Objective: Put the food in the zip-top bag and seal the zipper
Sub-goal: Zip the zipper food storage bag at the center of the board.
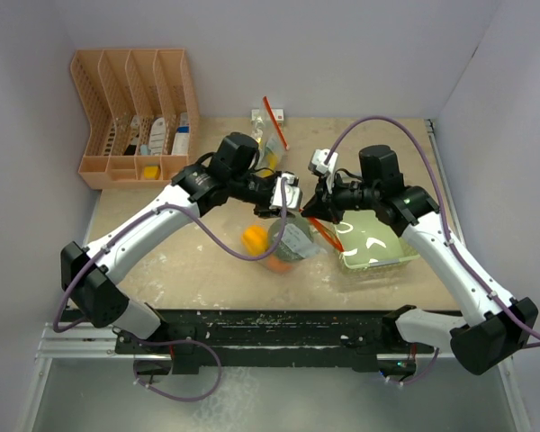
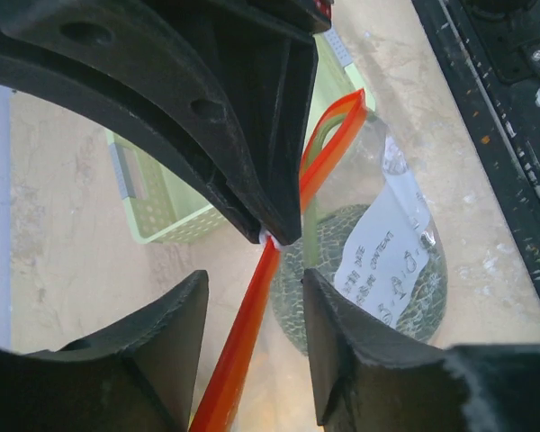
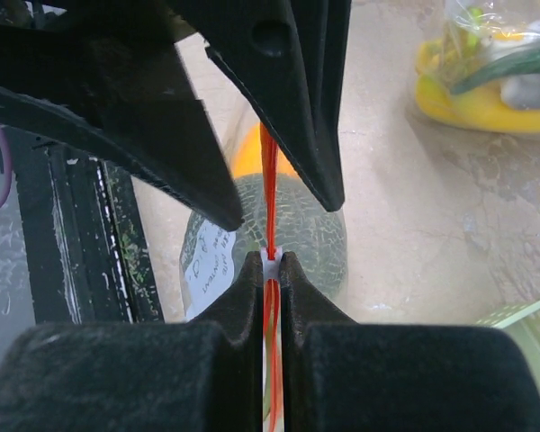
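Packets sat in a peach organiser (image 1: 130,108) at the far left of the tabletop (image 1: 189,279). Next came the left gripper (image 2: 254,274), which reached in toward the middle. Its two fingers (image 2: 184,333) were apart, and the zipper (image 2: 243,351) ran through the gap between them without being squeezed. Just below it, a small orange fruit (image 1: 255,238) lay next to the melon (image 3: 310,229); I could not tell if the fruit was inside the bag. The zip-top bag (image 2: 396,180) hung in the middle between the two grippers, with the round grey-green melon sitting in its bottom and a white label (image 2: 387,261) on its side. The banana bunch (image 3: 441,99) lay farther back on the tabletop, outside the bag. The red-orange zipper stood up along the top of the bag. The right gripper (image 3: 270,261) was pinched tight on the zipper, right at the small white slider. Farthest right, beside the bag, stood a pale green basket (image 1: 378,261).
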